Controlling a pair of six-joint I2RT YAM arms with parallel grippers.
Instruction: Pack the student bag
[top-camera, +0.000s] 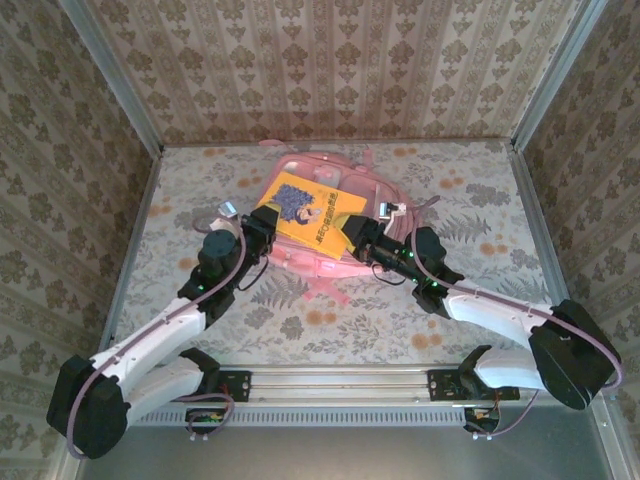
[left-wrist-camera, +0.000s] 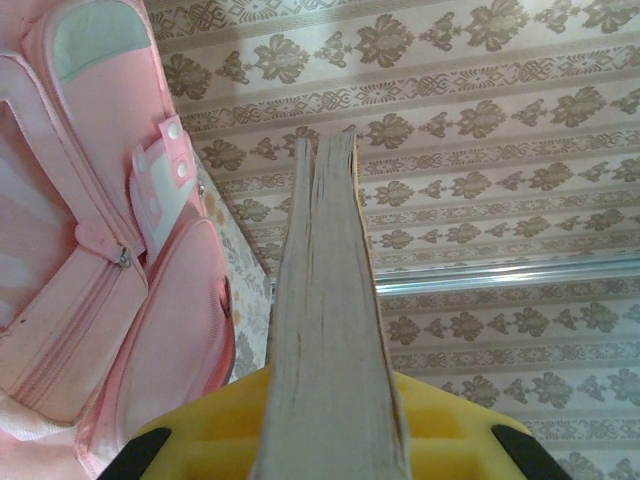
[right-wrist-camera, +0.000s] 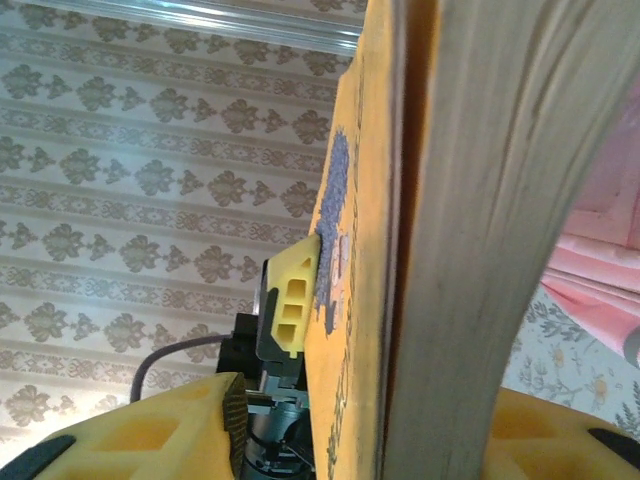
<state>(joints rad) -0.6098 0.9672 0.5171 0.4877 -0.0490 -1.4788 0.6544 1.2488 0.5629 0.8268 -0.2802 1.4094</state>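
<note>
Here, left claw (top-camera: 264, 224) clamps yellow book (top-camera: 305, 208) over student bag (top-camera: 378, 188); right claw (top-camera: 358, 236): cannot tell.

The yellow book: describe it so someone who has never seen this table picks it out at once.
On the floral-patterned table, a large pink backpack lies at the far middle. Above it is the yellow book, between the left gripper and the right gripper. Its bright yellow cover with a bluish picture sets it apart from the soft pink fabric around it.
</note>
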